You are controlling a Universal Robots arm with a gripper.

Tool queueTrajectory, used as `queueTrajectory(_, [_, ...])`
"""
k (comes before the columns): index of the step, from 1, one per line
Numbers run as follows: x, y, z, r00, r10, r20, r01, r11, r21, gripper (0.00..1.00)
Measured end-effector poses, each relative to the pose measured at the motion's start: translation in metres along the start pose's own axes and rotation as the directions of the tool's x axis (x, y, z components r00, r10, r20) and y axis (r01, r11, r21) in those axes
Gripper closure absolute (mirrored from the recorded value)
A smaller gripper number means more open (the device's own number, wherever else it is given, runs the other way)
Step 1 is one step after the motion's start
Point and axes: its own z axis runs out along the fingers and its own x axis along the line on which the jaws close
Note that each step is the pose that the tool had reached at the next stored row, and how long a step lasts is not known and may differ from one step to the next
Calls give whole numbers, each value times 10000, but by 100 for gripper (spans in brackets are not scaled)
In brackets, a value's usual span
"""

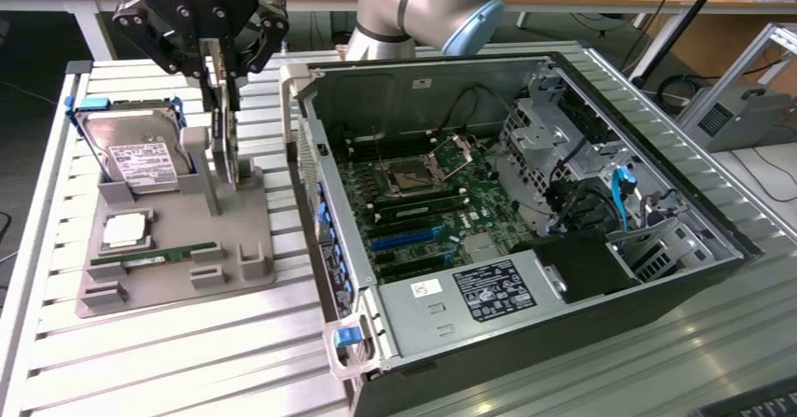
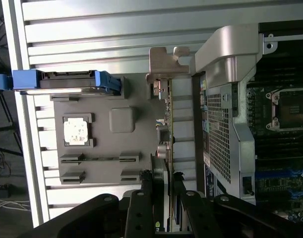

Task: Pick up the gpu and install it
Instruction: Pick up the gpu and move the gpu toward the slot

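There is one gpu (image 1: 228,146), one hard drive (image 1: 137,151), one processor chip (image 1: 127,230) and one RAM stick (image 1: 156,256). All four are on the one grey holder (image 1: 174,291), near the edge of the worktop (image 1: 187,361) on the exterior view's left. There is one open computer case (image 1: 498,296) beside the holder, with one motherboard (image 1: 424,207) inside. There is one robot arm (image 1: 430,6) with one gripper (image 1: 224,86).

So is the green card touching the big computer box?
Apart. The exterior view shows a strip of gray holder and table slats between the upright gpu and the computer case.
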Motion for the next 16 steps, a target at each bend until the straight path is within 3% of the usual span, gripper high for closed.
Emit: queueTrajectory(16, [0,-2,-53,10000,-1,0,1,10000,0,73])
